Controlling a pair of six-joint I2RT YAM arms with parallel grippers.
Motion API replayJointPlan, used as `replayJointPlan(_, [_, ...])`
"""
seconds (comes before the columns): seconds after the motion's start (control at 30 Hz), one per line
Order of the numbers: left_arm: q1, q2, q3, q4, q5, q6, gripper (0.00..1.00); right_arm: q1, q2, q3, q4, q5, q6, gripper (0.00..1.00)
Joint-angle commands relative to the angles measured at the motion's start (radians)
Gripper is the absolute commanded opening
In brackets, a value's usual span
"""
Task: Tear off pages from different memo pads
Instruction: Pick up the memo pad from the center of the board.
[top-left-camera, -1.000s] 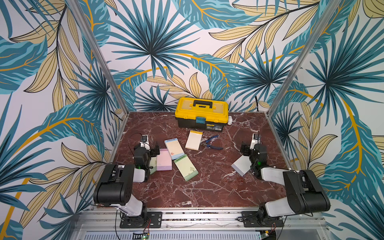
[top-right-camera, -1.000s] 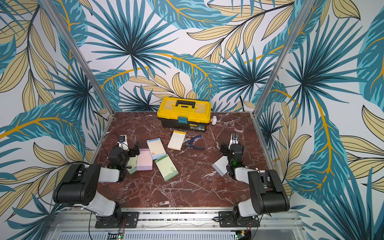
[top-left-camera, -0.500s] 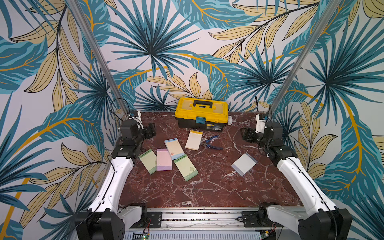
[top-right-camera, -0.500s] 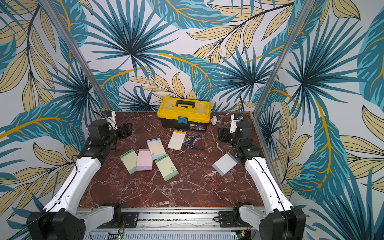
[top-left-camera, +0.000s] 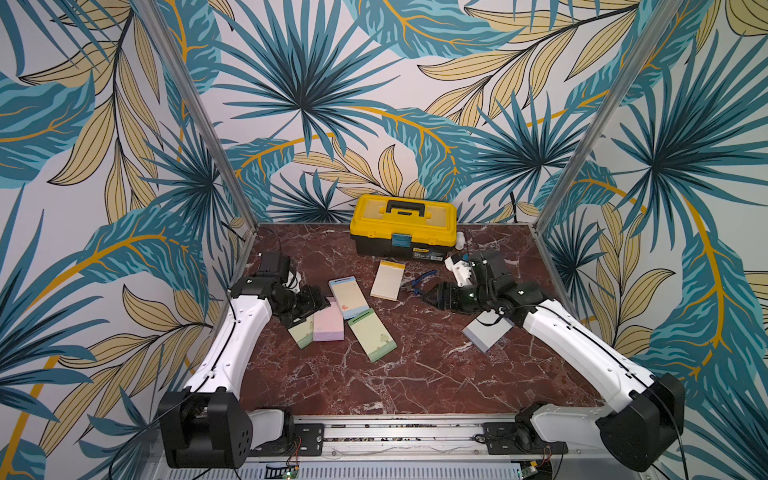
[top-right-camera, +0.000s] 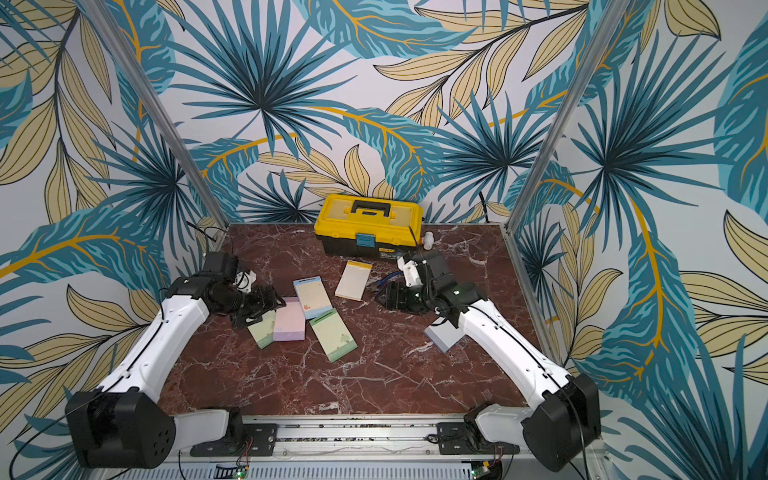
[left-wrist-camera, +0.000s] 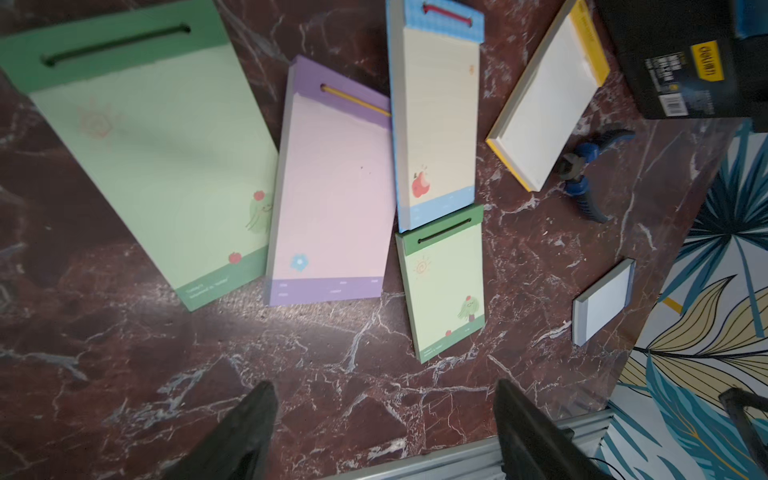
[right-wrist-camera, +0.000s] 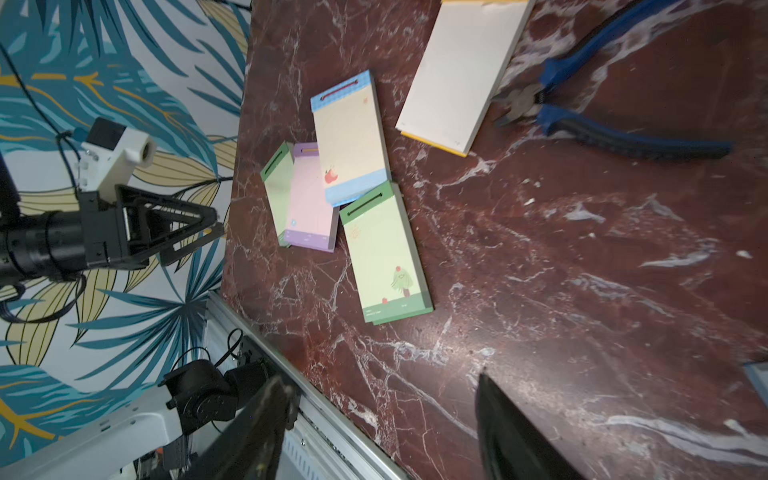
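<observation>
Your left tool (left-wrist-camera: 384, 395) and right tool (right-wrist-camera: 382, 382) gape wide, empty. Those memo pads (top-left-camera: 328, 326) lie flat on the bench (top-left-camera: 415, 374); pages (left-wrist-camera: 332, 187) look flimsy, so pin the header (left-wrist-camera: 345, 87) and pinch a corner.

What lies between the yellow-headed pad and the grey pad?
The blue pliers lie on the table between the yellow-headed pad and the grey pad; the left wrist view shows it best.

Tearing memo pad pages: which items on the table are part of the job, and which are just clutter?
Part of the job:
- cream pad with yellow header
- blue-bordered pad
- pink-lilac pad
- green pad beside the pink-lilac one
- front green pad
- grey-lavender pad

Lying about:
- yellow toolbox
- blue-handled pliers
</observation>
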Motion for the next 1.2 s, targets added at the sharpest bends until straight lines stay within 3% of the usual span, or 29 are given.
replayJointPlan(0.0, [0.013,0.028,-0.001,-0.037,0.06,0.098,0.83,0.075,0.05,0.033,0.077,0.066,0.076,0.73])
replayJointPlan(0.2, [0.021,0.09,0.015,-0.026,-0.038,0.141,0.81,0.197,0.251,0.155,0.169,0.113,0.166,0.74])
replayJointPlan(0.4, [0.03,0.131,0.024,-0.02,-0.135,0.178,0.86,0.254,0.424,0.201,0.399,0.125,0.32,0.76])
replayJointPlan(0.63, [0.074,0.183,-0.059,0.125,0.068,0.188,0.75,0.319,0.553,0.264,0.452,0.156,0.417,0.76])
replayJointPlan(0.93, [0.074,0.221,-0.12,0.217,0.071,0.155,0.77,0.334,0.652,0.263,0.552,0.138,0.492,0.77])
replayJointPlan(1.03, [0.074,0.245,-0.14,0.246,0.088,0.143,0.77,0.334,0.68,0.267,0.576,0.127,0.517,0.69])
replayJointPlan(1.17, [0.074,0.258,-0.146,0.251,0.05,0.136,0.78,0.336,0.711,0.272,0.597,0.124,0.536,0.68])
